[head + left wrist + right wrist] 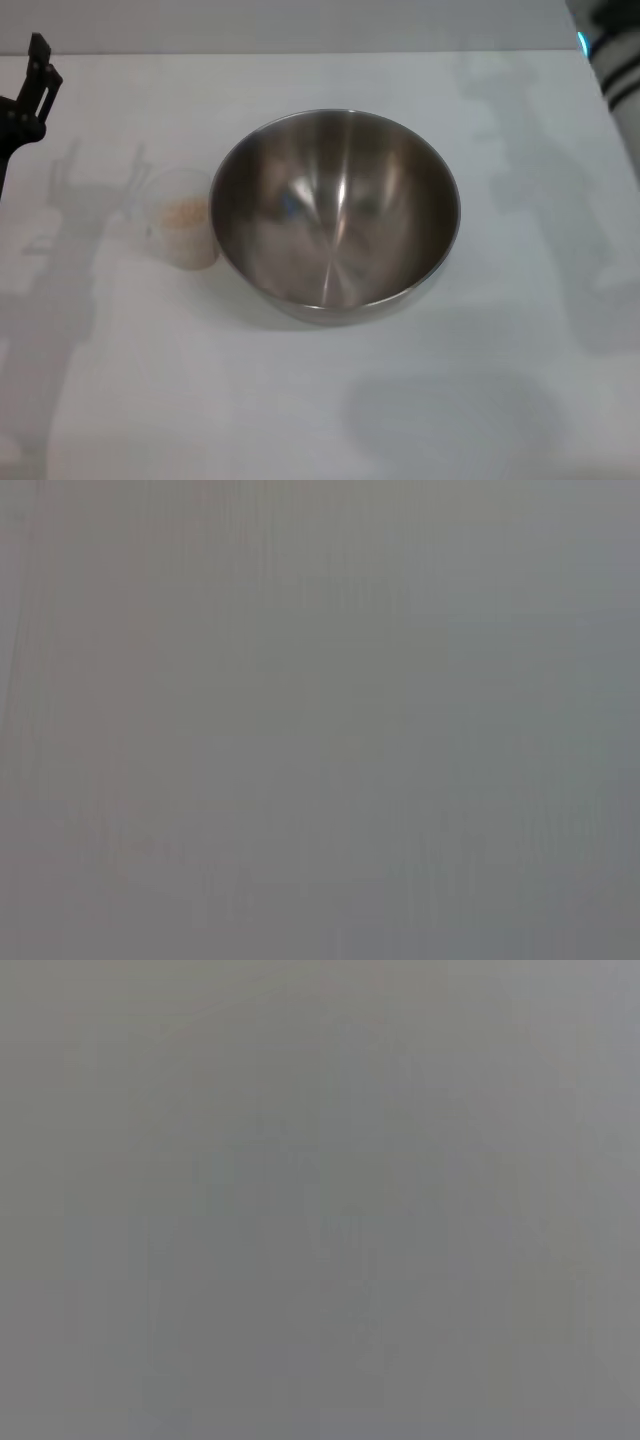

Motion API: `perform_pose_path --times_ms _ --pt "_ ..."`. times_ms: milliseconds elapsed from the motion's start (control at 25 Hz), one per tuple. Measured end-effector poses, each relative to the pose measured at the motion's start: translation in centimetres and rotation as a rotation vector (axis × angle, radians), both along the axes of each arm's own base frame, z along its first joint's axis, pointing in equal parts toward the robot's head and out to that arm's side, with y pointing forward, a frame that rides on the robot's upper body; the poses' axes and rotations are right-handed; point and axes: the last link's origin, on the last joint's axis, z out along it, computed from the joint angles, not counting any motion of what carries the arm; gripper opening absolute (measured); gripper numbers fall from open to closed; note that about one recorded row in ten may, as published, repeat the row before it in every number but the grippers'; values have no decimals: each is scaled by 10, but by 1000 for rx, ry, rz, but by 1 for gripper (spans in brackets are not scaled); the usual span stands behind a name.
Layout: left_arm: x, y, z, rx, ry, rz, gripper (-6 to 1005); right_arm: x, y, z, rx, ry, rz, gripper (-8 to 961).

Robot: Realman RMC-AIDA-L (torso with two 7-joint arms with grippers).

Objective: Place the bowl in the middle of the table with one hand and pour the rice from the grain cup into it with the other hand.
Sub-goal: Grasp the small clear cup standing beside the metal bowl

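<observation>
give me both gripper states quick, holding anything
Left gripper: at the table's far left edge, holding nothing, apart from the grain cup; it is open.
Right gripper: not in view; only part of its arm shows.

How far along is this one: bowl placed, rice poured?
Placement looks done: the bowl sits about mid-table, free of both arms. Pouring is left: the bowl looks empty, and the rice is in the grain cup standing upright against the bowl's left side. Nothing is in hand: the left hand is at the far left edge; only the right arm shows, at the top right corner.
</observation>
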Motion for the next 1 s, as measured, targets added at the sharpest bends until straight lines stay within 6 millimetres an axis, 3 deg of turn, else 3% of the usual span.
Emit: perform_pose_path --times_ms 40,80,160,200,240,280,360,480,520,640,720,1000 --pt "0 0 0 0 0 0 855 21 -10 -1 76 66 48 523" --pt "0 0 0 0 0 0 855 21 -10 -1 76 66 48 523" --pt "-2 -7 -6 -28 11 -2 855 49 -23 7 126 187 117 523" --pt "-2 -7 -6 -28 11 -2 855 49 -23 7 126 187 117 523" --pt "-4 -11 -8 -39 16 -1 855 68 -29 13 127 252 138 523" --pt "-4 -11 -8 -39 16 -1 855 68 -29 13 127 252 138 523" --pt "-10 -20 -10 -51 21 13 855 91 -32 19 130 265 100 523" --pt "-16 -32 -13 -58 28 29 854 102 -33 22 141 251 65 523" --pt "-19 -47 -19 -62 46 47 854 109 -36 24 150 240 46 523" --pt "-20 -53 -22 -60 54 57 854 114 -38 25 154 228 39 523" --pt "-21 -72 -31 -68 86 84 854 117 -39 25 156 214 31 523" --pt "-28 -86 -53 -161 126 165 854 119 -38 27 161 201 29 522"
